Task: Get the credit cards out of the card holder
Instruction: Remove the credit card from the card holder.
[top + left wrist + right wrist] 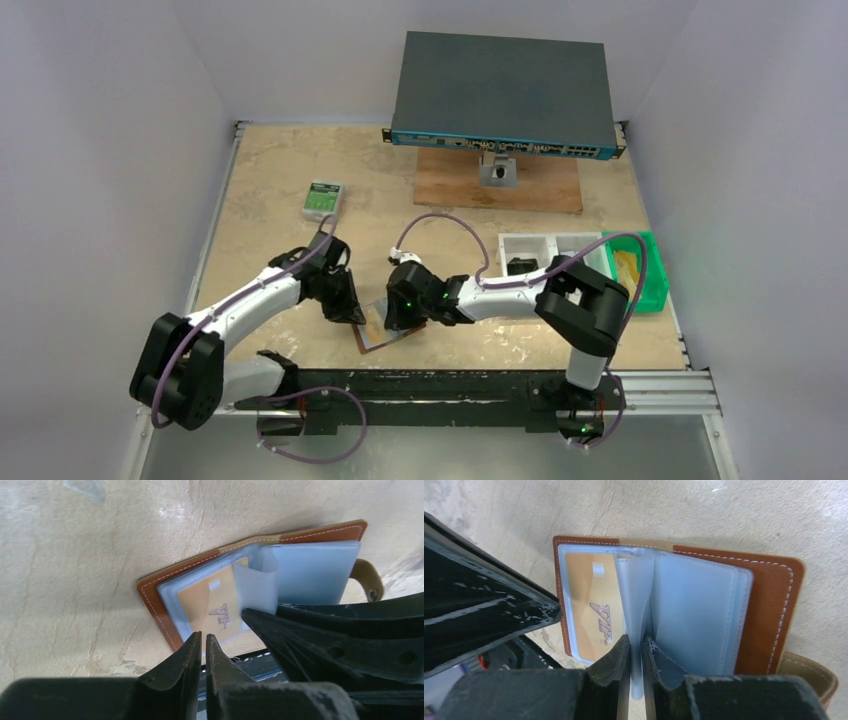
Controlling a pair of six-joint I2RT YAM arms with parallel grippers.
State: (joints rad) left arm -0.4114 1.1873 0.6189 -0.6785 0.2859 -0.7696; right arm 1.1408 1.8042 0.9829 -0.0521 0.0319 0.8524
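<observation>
The brown card holder (769, 605) is lying open on the table (300, 170) near its front edge, between both arms, showing a gold card (584, 605) under blue-grey plastic. The right gripper (636, 645) is pinching one upright sleeve (634, 595). The left gripper (203, 637) is sitting with jaws almost together at the card's near edge; I can't tell whether it's gripping anything.
</observation>
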